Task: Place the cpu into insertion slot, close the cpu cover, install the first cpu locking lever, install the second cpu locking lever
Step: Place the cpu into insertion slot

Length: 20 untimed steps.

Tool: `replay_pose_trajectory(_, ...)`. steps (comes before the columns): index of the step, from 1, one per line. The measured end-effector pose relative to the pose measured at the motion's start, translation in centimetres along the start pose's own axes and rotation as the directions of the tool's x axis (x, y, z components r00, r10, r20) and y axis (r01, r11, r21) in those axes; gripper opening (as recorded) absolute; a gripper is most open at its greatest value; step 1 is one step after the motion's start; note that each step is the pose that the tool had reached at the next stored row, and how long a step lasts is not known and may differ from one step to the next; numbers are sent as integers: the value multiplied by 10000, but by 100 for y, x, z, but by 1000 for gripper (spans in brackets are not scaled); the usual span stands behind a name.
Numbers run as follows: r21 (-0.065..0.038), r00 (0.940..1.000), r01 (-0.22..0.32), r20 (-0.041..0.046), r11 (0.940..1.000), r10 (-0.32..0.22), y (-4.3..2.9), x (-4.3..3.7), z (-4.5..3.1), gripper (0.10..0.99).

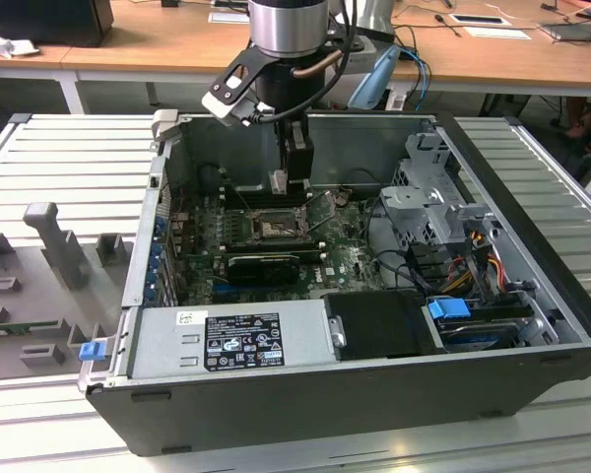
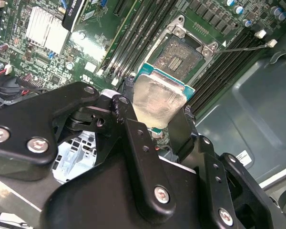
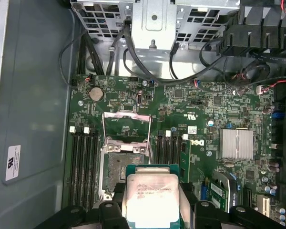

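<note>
My gripper (image 1: 281,183) hangs inside the open computer case, shut on the cpu (image 1: 279,181), a small pale silver square chip with a green edge. In the second wrist view the cpu (image 2: 158,102) sits between the black fingers (image 2: 125,112), held above the board and just off the insertion slot (image 2: 178,56). The first wrist view shows the cpu (image 3: 151,198) overlapping the near edge of the insertion slot (image 3: 120,164). The cpu cover (image 3: 125,126), a thin metal frame, stands swung open at the slot's far side. The insertion slot (image 1: 273,229) lies below the gripper.
A thin wire lever (image 2: 243,47) sticks out beside the socket. Long black memory slots (image 3: 83,162) flank it. A black expansion card (image 1: 264,264), a grey power supply (image 1: 231,340) and a drive cage (image 1: 433,202) with cables crowd the case.
</note>
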<state>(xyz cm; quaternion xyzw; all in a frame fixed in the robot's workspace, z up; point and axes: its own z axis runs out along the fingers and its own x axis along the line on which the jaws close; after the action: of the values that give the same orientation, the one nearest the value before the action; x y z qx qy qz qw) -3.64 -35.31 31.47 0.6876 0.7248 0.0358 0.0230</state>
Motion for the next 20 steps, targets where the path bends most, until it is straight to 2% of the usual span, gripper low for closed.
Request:
replay_pose_trajectory(7,0,10000,0,0,10000,0,-5,-1,53,529)
replay_pose_trajectory(12,0,10000,-35,3,10000,35,-13,-2,152,529)
replay_pose_trajectory(16,-11,9981,-612,50,9981,612,-17,-3,193,529)
replay_pose_trajectory(20,-11,9977,-675,60,9977,675,-21,-3,212,529)
